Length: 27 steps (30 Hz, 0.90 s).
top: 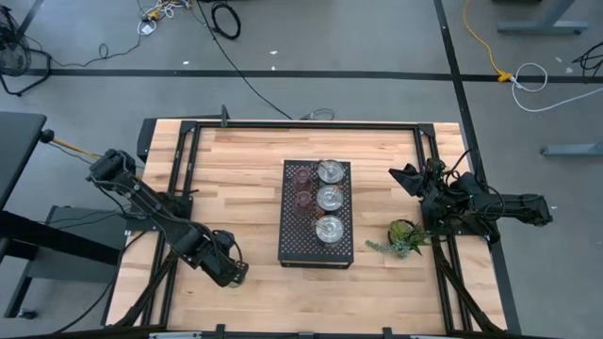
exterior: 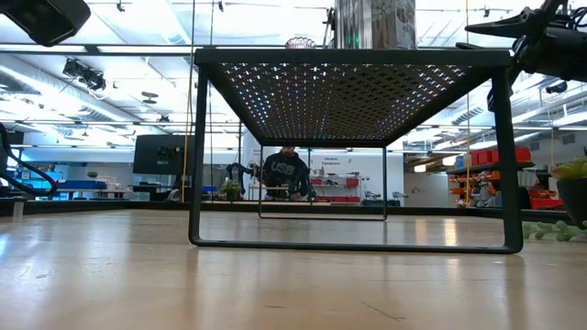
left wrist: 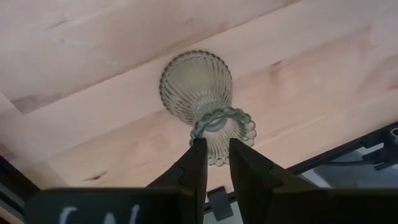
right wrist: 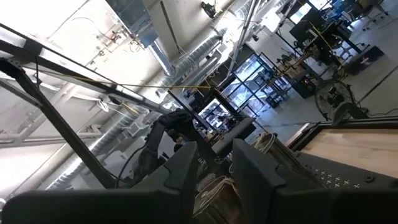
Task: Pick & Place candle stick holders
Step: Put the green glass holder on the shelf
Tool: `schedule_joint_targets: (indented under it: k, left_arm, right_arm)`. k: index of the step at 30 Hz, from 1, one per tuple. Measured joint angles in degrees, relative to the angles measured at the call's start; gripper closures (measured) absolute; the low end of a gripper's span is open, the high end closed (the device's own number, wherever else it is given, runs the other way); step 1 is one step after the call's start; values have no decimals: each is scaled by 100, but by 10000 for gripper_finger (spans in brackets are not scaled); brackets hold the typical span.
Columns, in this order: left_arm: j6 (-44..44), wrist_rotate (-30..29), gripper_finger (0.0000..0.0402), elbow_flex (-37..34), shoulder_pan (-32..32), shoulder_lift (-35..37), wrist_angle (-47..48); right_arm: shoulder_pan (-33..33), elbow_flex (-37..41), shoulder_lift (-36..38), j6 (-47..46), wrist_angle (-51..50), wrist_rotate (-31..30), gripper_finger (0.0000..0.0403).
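Note:
A black perforated stand (top: 316,247) sits at mid-table. On it stand three clear holders (top: 329,200) in one column and two pinkish-red ones (top: 302,186) beside them. They also show on top of the stand in the low view (exterior: 371,23). My left gripper (top: 233,270) is low near the table's near left. It is partly open above the olive-green ribbed holder (left wrist: 198,86). My right gripper (right wrist: 216,152) is at the table's right edge and points up into the room. Its fingers are a little apart and empty. My left gripper is above the olive-green holder's beaded rim (left wrist: 217,138), on the side nearest the fingers, with nothing between the two fingertips. The fingers slant down toward the table. The holder shows against the wood below the fingers. I cannot tell whether it rests on the table.
A small green potted plant (top: 403,235) stands right of the stand, near my right arm. A black metal frame (top: 301,125) runs around the tabletop. Bare wood lies between my left gripper and the stand. A person (exterior: 287,174) shows far off in the room.

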State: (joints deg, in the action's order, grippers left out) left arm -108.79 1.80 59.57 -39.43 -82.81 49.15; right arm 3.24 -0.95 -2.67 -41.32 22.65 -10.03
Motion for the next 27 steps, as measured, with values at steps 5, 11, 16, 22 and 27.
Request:
schedule_joint_targets:
  k: [5, 11, 16, 22, 27]
  left_arm:
    - [4, 216, 333, 0, 10, 4, 66]
    - [46, 233, 333, 0, 8, 2, 79]
    - [55, 153, 332, 0, 8, 2, 81]
    - [37, -3, 332, 0, 9, 7, 82]
    - [11, -66, 332, 0, 13, 60, 126]
  right_arm:
    - [1, 0, -1, 2, 0, 12, 302]
    - [-1, 0, -1, 0, 0, 58, 302]
    - [0, 0, 0, -7, 0, 55, 302]
    - [-1, 0, 1, -17, 1, 54, 302]
    - [0, 0, -1, -20, 0, 53, 302]
